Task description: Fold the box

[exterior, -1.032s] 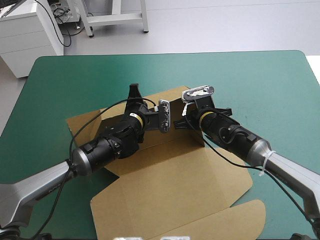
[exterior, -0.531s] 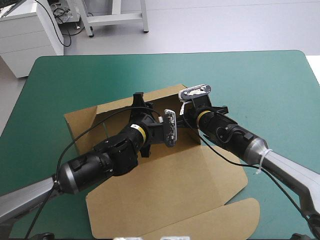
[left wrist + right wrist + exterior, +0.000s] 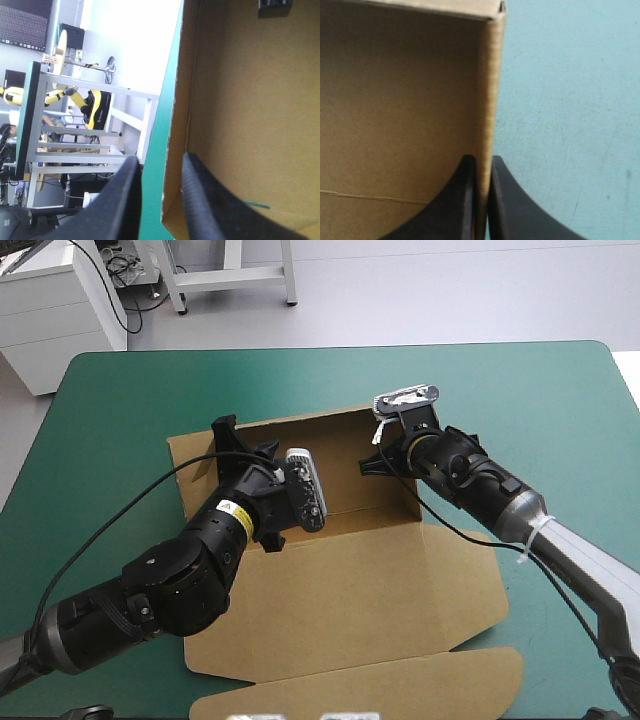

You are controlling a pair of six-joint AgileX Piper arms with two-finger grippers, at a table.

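Honestly, I worry about the brown box (image 3: 360,580) at the middle of the surface (image 3: 500,390). My right hand (image 3: 482,161) pinches its right wall, nearly closed. My left hand (image 3: 160,162) merely straddles the far wall, fingers parted, so I think that side could flop outward.

No words or numbers can be read; a small yellow label (image 3: 228,508) on the left arm (image 3: 180,575) carries a dark mark, too small to make out

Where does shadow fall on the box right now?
High view: the box is darkest on its raised far wall's inner face, near the right gripper. Right wrist view: the wall's inside is dim, the teal-green cover outside bright. Left wrist view: box evenly lit.
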